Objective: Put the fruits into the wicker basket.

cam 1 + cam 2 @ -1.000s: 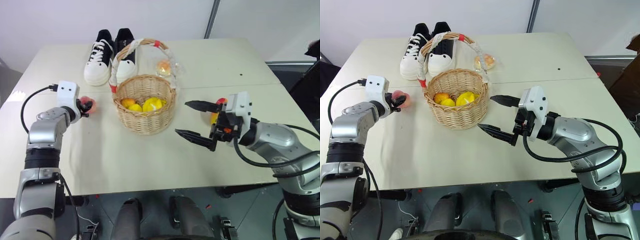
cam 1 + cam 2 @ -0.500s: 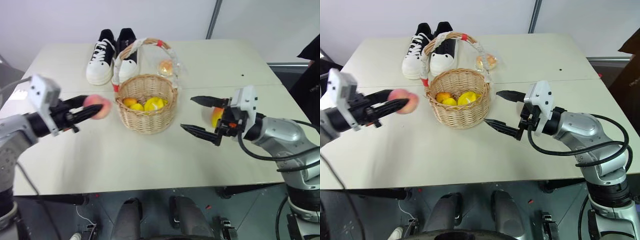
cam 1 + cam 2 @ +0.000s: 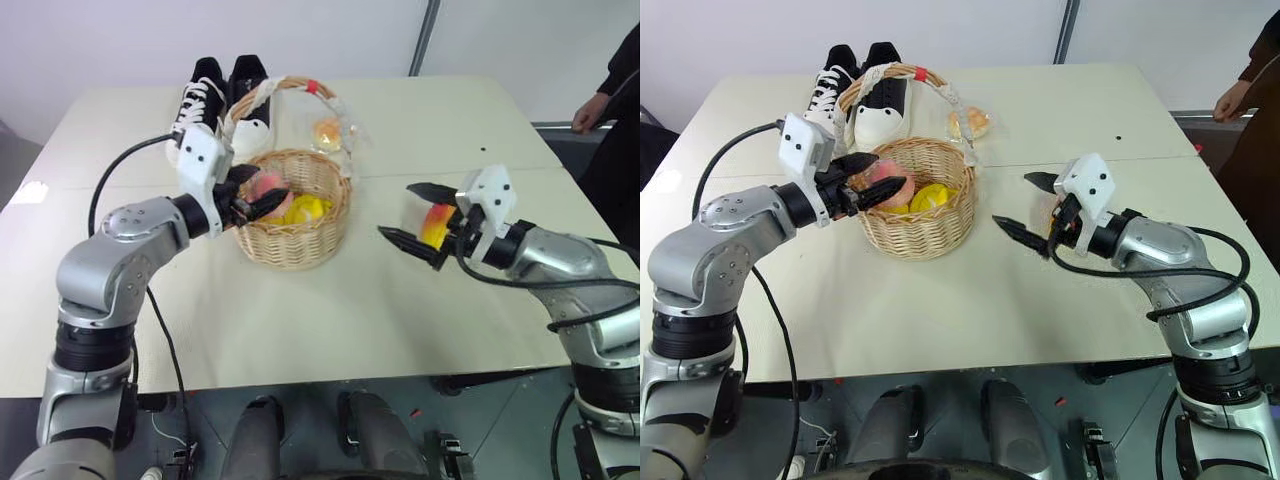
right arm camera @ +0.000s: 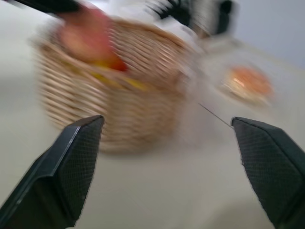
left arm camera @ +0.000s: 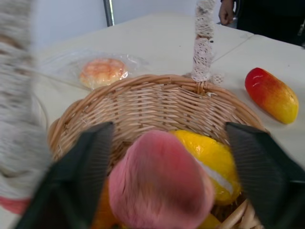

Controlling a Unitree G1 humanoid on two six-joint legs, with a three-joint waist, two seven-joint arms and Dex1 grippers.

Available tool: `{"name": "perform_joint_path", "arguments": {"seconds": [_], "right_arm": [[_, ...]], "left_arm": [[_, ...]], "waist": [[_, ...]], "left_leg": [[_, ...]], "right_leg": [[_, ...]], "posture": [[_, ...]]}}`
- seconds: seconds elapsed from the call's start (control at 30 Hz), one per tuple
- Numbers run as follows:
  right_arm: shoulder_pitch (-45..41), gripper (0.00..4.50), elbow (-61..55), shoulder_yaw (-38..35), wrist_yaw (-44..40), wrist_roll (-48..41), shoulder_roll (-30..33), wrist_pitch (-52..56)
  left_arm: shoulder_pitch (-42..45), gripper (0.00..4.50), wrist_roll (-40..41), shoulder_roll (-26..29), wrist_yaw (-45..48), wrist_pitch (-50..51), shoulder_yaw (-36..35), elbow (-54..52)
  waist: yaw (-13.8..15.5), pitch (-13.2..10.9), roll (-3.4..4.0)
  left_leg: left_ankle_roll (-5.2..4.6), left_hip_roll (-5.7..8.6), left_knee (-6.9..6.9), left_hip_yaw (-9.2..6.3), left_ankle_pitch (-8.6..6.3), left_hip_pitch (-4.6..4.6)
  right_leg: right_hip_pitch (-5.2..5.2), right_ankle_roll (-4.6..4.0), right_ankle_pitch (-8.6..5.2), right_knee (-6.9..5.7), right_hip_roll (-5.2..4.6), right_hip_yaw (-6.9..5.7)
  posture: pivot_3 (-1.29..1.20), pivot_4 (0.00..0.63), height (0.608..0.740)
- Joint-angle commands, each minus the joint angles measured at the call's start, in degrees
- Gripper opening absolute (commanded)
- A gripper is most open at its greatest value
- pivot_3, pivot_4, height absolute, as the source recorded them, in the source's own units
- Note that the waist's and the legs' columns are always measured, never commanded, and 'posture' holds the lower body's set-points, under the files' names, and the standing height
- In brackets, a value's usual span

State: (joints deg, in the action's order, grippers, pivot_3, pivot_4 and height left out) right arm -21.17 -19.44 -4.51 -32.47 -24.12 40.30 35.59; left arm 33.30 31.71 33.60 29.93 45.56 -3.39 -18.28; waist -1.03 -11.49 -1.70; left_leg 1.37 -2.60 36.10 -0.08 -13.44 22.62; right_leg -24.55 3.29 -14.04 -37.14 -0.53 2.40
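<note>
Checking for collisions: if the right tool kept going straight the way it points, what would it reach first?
Probably the wicker basket: the open right tool faces its near wall across bare table, though depth is hard to judge.

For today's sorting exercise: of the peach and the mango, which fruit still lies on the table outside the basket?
The mango, red fading to yellow, lies on the table by the right gripper. The pink peach is over the basket, between the left gripper's open fingers.

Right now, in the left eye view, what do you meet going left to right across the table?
Left gripper with open fingers at the basket → wicker basket → right gripper, open → mango behind it. Shoes and wrapped item sit farther back; order unclear.
</note>
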Motion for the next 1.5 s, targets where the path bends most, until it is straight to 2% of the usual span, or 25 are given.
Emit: {"name": "perform_joint_path", "arguments": {"seconds": [0.03, 0.2, 0.33, 0.6, 0.7, 0.8, 0.83, 0.87, 0.93, 1.03, 1.17, 1.27, 1.37, 1.5], "right_arm": [[-3.3, 4.5, 2.7, -2.9, 11.9, 4.5, -3.4, 7.1], [-8.0, 4.5, 5.1, -8.4, 22.1, 3.2, -11.3, 18.7], [-10.4, 4.5, 6.9, -8.2, 27.6, 5.2, -15.3, 25.7], [-11.7, 4.5, 9.5, -10.5, 32.6, 6.3, -21.0, 30.4], [-12.3, 3.6, 9.3, -11.7, 32.8, 5.7, -22.3, 30.6], [-12.8, 2.12, 8.5, -12.1, 32.7, 5.8, -22.2, 30.9], [-13.0, 1.8, 8.0, -12.4, 32.4, 5.6, -21.9, 31.2], [-12.9, 1.8, 7.5, -12.1, 31.7, 5.6, -21.0, 31.1], [-12.2, 1.8, 5.1, -8.8, 27.5, 6.4, -16.2, 28.1], [-9.5, 1.8, -1.3, -2.1, 14.6, 6.2, -6.5, 18.4], [-7.0, 1.8, -11.5, -0.6, -2.8, -3.4, -1.6, 10.8], [-10.9, 1.8, -16.1, 4.5, -6.2, -8.6, -5.0, 11.8], [-18.2, 1.8, -11.4, 12.8, 0.5, -3.8, -12.5, 14.3], [-25.6, 1.8, 1.3, 17.2, 10.6, 4.1, -22.1, 14.4]], "left_arm": [[-1.7, 4.48, 3.1, -0.7, 4.1, -4.4, -2.7, -4.8], [-4.6, 4.48, 5.2, -0.2, 6.5, -5.4, -3.9, -6.0], [-7.0, 4.48, 5.5, 1.4, 8.8, -4.9, -3.3, -8.0], [-8.2, 4.48, 8.0, 2.1, 9.0, -4.2, -5.2, -9.8], [-8.7, 4.5, 8.2, 2.6, 9.0, -4.4, -5.7, -9.7], [-9.8, 4.5, 8.4, 3.1, 9.4, -5.1, -6.7, -9.5], [-10.8, 4.5, 8.5, 3.2, 9.6, -5.6, -7.4, -9.4], [-12.1, 4.5, 8.3, 3.5, 10.0, -6.2, -8.1, -9.3], [-15.7, 4.5, 8.2, 3.8, 10.7, -7.7, -10.7, -9.0], [-21.3, 4.5, 8.9, 3.8, 11.5, -10.0, -16.0, -8.0], [-26.8, 4.5, 9.5, 3.0, 13.3, -14.1, -21.8, -6.2], [-28.9, 4.5, 9.2, 2.8, 14.5, -16.6, -23.4, -4.3], [-28.6, 4.5, 9.4, 2.5, 13.7, -17.4, -23.1, -4.0], [-28.4, 4.5, 9.3, 1.6, 12.5, -17.9, -22.0, -4.4]], "waist": [[-0.1, 0.0, 0.0], [0.0, 0.0, 0.02], [-0.2, 0.0, 0.02], [-0.1, 0.0, 0.02], [-0.2, 0.0, 0.02], [-0.3, 0.0, 0.03], [-0.3, 0.0, 0.03], [-0.5, 0.0, 0.04], [-0.7, 0.0, 0.06], [-1.1, -0.1, 0.14], [-1.7, 0.0, 0.09], [-1.8, 0.0, 0.09], [-1.7, 0.0, 0.08], [-1.4, 0.0, -0.01]], "left_leg": [[0.0, 0.01, 0.03, 0.03, 0.0, 0.03], [0.0, 0.01, 0.03, 0.1, 0.0, -0.02], [0.0, 0.0, 0.02, 0.07, 0.0, 0.0], [-0.01, 0.02, 0.02, 0.09, 0.0, 0.02], [-0.01, 0.01, 0.01, 0.08, 0.0, 0.02], [-0.01, 0.01, -0.01, 0.08, 0.0, 0.01], [-0.01, 0.01, -0.01, 0.07, 0.0, 0.01], [-0.01, 0.01, -0.01, 0.08, 0.0, 0.01], [-0.02, 0.01, -0.03, 0.08, 0.0, 0.01], [-0.02, 0.02, -0.06, 0.11, -0.01, 0.13], [-0.09, -0.06, -0.05, 0.05, -0.05, 0.19], [-0.12, -0.12, -0.1, 0.07, -0.07, 0.03], [-0.12, -0.18, -0.03, 0.06, -0.07, -0.05], [-0.09, -0.13, 0.05, 0.08, -0.05, -0.04]], "right_leg": [[0.0, -0.06, -0.03, 0.01, -0.02, 0.02], [-0.02, -0.03, 0.0, -0.05, -0.01, 0.12], [-0.02, -0.01, 0.01, -0.04, 0.0, 0.11], [-0.03, -0.02, 0.0, -0.02, -0.01, 0.11], [-0.03, -0.01, 0.0, -0.02, -0.01, 0.1], [-0.03, -0.01, 0.0, -0.02, 0.0, 0.1], [-0.03, -0.01, 0.0, -0.02, 0.0, 0.1], [-0.03, -0.01, 0.0, -0.02, 0.0, 0.1], [-0.04, -0.01, 0.0, -0.02, 0.0, 0.1], [-0.15, -0.07, -0.06, 0.01, -0.03, 0.1], [-0.21, 0.16, -0.18, 0.04, 0.03, 0.05], [-0.17, 0.21, -0.15, -0.06, 0.08, 0.07], [-0.14, -0.16, -0.15, -0.08, 0.15, 0.07], [-0.1, -0.48, 0.04, -0.03, 0.03, 0.07]], "posture": [[0.0, 0.15, 0.74], [0.0, 0.15, 0.74], [0.0, 0.15, 0.74], [0.0, 0.15, 0.74], [0.0, 0.15, 0.74], [0.0, 0.15, 0.74], [0.0, 0.15, 0.74], [0.0, 0.15, 0.74], [0.0, 0.15, 0.74], [0.0, 0.15, 0.74], [0.0, 0.15, 0.74], [0.0, 0.15, 0.74], [0.0, 0.15, 0.74], [0.0, 0.15, 0.74]]}}
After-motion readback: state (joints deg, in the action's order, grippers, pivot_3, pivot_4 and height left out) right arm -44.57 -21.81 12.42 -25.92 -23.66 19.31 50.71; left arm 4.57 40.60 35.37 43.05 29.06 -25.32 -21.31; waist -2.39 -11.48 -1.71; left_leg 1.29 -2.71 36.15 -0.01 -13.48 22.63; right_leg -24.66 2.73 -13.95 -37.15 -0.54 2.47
